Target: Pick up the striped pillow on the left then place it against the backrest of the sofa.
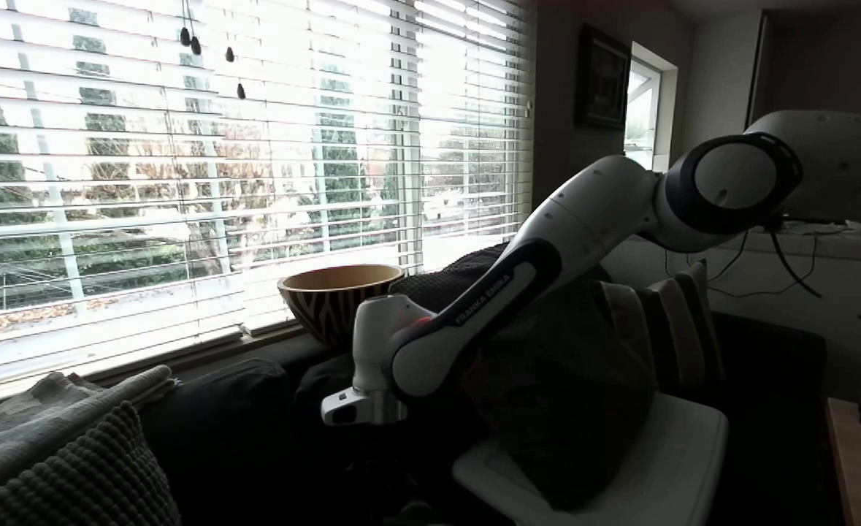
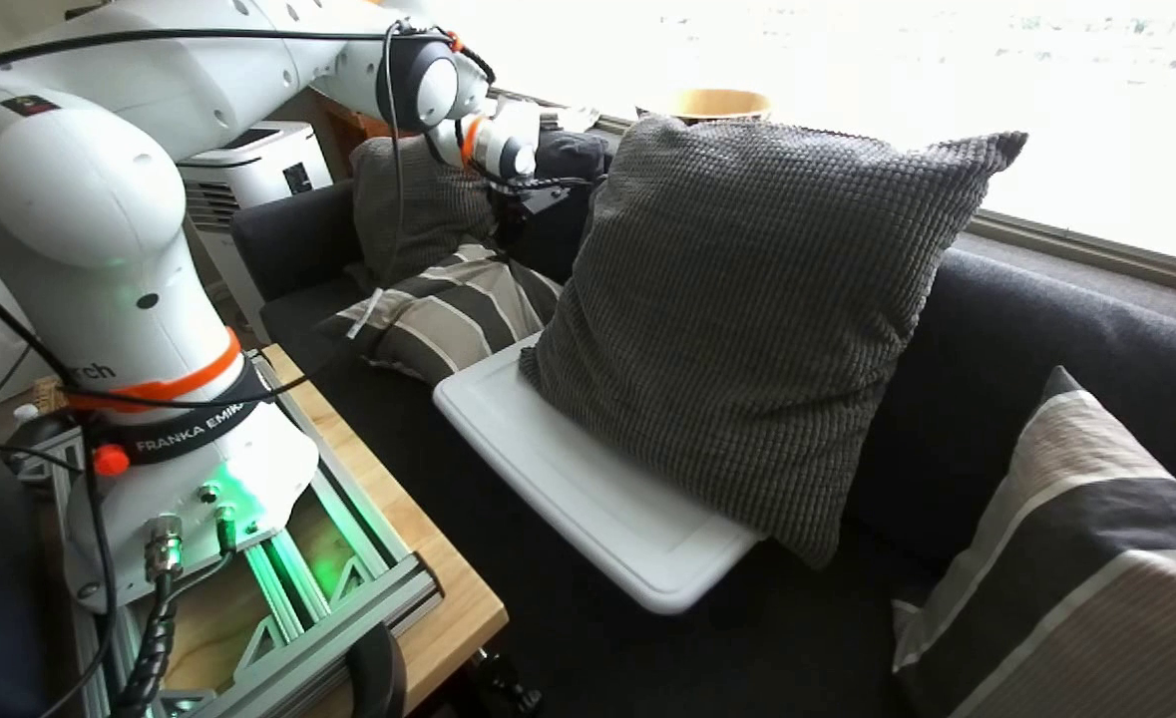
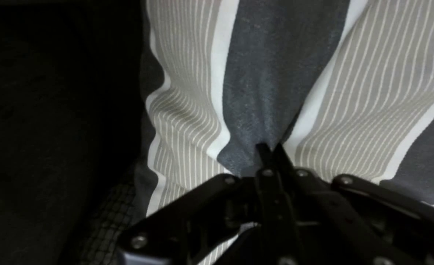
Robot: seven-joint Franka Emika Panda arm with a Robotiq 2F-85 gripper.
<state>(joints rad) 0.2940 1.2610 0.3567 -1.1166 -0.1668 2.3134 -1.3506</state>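
The striped pillow lies slumped on the seat of the dark sofa, at its far end in an exterior view. It fills much of the wrist view. My gripper has its fingers together on a dark stripe of the pillow, and the cloth folds around the tips. In an exterior view the gripper is at the pillow's back edge, partly in shadow. The backrest of the sofa runs below the window. In the other exterior view, shadow hides the gripper's fingers and the pillow.
A large grey textured cushion stands on a white board beside the pillow. Another striped cushion leans at the near end. A grey cushion stands by the far armrest. A wooden bowl sits behind the arm by the window.
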